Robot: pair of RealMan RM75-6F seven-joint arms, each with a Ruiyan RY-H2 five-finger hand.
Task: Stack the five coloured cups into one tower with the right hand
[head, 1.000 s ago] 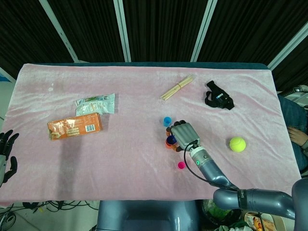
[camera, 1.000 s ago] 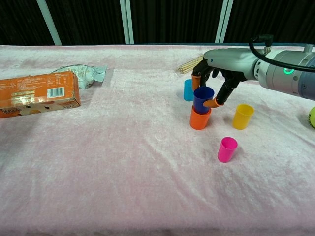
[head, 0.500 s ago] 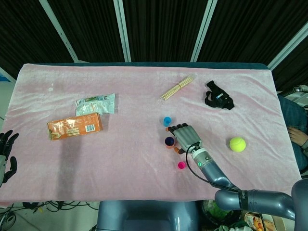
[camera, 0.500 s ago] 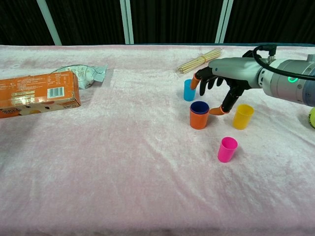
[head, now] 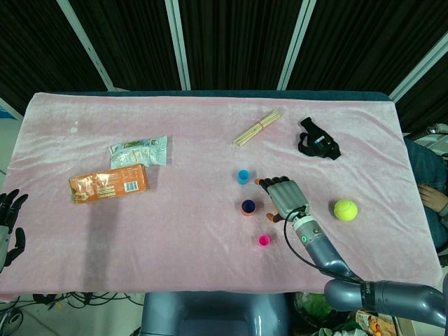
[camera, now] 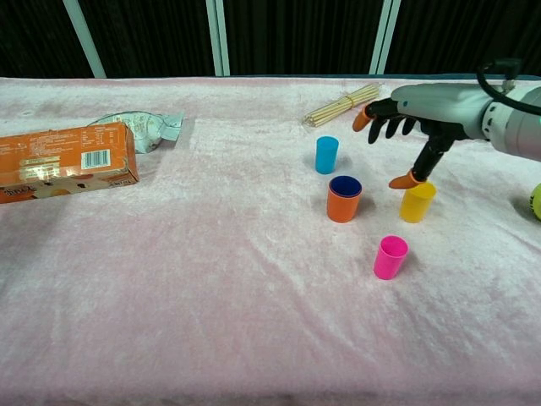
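The right robot hand (camera: 414, 127) hovers released, holding nothing, just above the yellow cup (camera: 418, 201). That cup stands right of the orange cup (camera: 343, 204), which carries the navy cup (camera: 345, 186) nested inside. Best to close evenly around the yellow cup's sides, keeping it upright.

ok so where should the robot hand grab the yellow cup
Probably around its side wall near the rim, coming from above: the yellow cup stands upright, mouth up, apart from the other cups, and the right robot hand hovers open just over it.
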